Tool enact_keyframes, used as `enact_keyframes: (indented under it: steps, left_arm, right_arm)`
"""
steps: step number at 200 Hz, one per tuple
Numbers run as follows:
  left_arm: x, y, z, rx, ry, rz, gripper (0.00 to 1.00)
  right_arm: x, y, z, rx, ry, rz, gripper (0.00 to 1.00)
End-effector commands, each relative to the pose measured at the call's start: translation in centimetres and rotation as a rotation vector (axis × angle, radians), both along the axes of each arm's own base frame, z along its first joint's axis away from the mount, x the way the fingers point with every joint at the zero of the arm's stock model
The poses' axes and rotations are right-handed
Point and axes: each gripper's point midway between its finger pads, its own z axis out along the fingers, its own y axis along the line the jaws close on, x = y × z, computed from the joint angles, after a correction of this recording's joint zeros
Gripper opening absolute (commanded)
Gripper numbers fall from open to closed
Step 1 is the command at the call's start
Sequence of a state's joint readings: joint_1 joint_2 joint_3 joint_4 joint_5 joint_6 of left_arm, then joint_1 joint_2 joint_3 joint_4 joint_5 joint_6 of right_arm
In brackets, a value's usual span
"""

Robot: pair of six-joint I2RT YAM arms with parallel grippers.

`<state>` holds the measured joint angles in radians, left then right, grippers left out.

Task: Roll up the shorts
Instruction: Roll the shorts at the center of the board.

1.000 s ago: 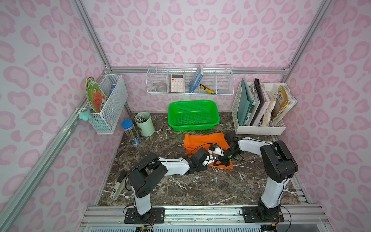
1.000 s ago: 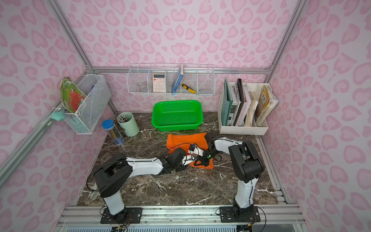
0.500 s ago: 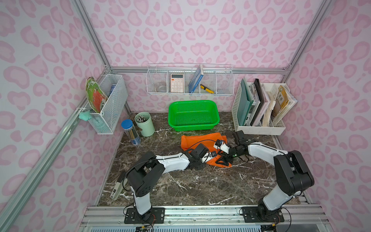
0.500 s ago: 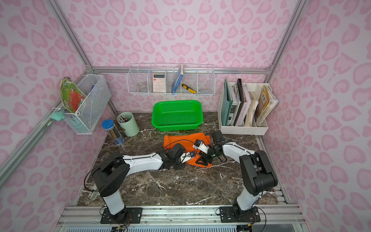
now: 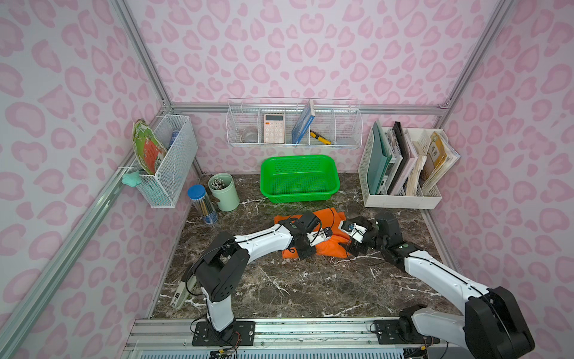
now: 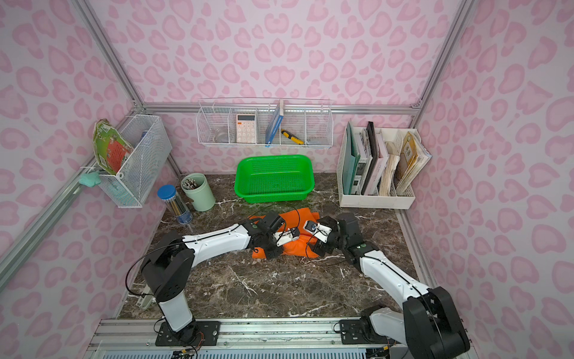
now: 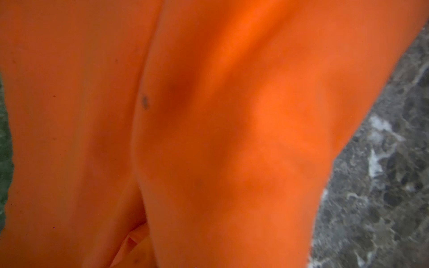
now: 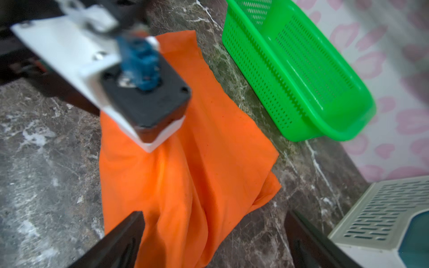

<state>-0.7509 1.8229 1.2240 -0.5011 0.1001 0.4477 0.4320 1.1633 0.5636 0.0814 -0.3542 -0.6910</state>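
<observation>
Let go on the right since a second ago, and swung out wide at the elbow. Orange shorts (image 5: 330, 248) down on the worktop (image 5: 279, 279), just short of the green basket (image 5: 298, 195) and not touching it, folded narrow, rumpled, no roll showing yet. Pressed at the near edge by the left end effector (image 5: 306, 252), presumably to anchor the cloth. Impossible to tell pinched from loose there, with fabric filling the left wrist view. Right end effector (image 8: 214, 213) spread wide, empty, poised at the edge nearest its own arm, likely lining up a fresh bite.
</observation>
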Motion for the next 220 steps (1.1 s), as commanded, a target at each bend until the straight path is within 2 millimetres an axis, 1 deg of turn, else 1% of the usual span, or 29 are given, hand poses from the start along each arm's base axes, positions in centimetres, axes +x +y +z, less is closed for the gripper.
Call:
enact_keyframes:
  steps: [1,17,43,54,74,99,119,140,173,186,206,220]
  left_arm:
    - [-2.8,0.4,-0.3,-0.003,0.195,-0.009,0.24]
    - [-3.3,0.3,-0.4,-0.011,0.266,-0.010,0.24]
    - [-3.9,0.0,-0.7,-0.020,0.384,-0.003,0.24]
    - [-4.0,-0.1,-0.7,-0.021,0.415,0.004,0.24]
    - [-4.0,-0.2,-0.5,-0.049,0.451,0.017,0.23]
    - [-3.9,0.2,-0.1,-0.080,0.469,0.042,0.24]
    - [-3.9,0.6,0.1,-0.098,0.481,0.055,0.24]
    - [-3.9,0.6,0.3,-0.111,0.494,0.064,0.24]
    - [-3.9,0.5,0.3,-0.139,0.521,0.074,0.24]
    - [-4.1,0.5,0.2,-0.139,0.529,0.075,0.24]
    - [-4.1,0.5,0.1,-0.139,0.532,0.075,0.24]
    - [-4.1,0.5,0.3,-0.141,0.526,0.074,0.24]
  right_arm:
    - [0.0,0.1,1.5,-0.058,-0.185,-0.004,0.98]
    - [-1.2,0.8,1.9,-0.061,-0.224,0.031,0.98]
    - [-3.3,2.4,1.4,-0.111,-0.277,0.103,0.98]
    - [-4.0,3.1,0.9,-0.142,-0.297,0.128,0.98]
    - [-5.1,4.0,-0.5,-0.188,-0.298,0.169,0.98]
    - [-5.9,4.5,-2.2,-0.226,-0.280,0.197,0.98]
    - [-5.9,4.5,-3.5,-0.261,-0.267,0.203,0.98]
    - [-5.4,4.5,-4.3,-0.287,-0.265,0.192,0.98]
    - [-4.3,4.6,-6.2,-0.345,-0.256,0.177,0.98]
    - [-3.9,4.8,-6.5,-0.340,-0.260,0.178,0.98]
    - [-3.2,5.2,-7.0,-0.327,-0.248,0.178,0.95]
    - [-2.8,5.2,-7.6,-0.337,-0.228,0.183,0.91]
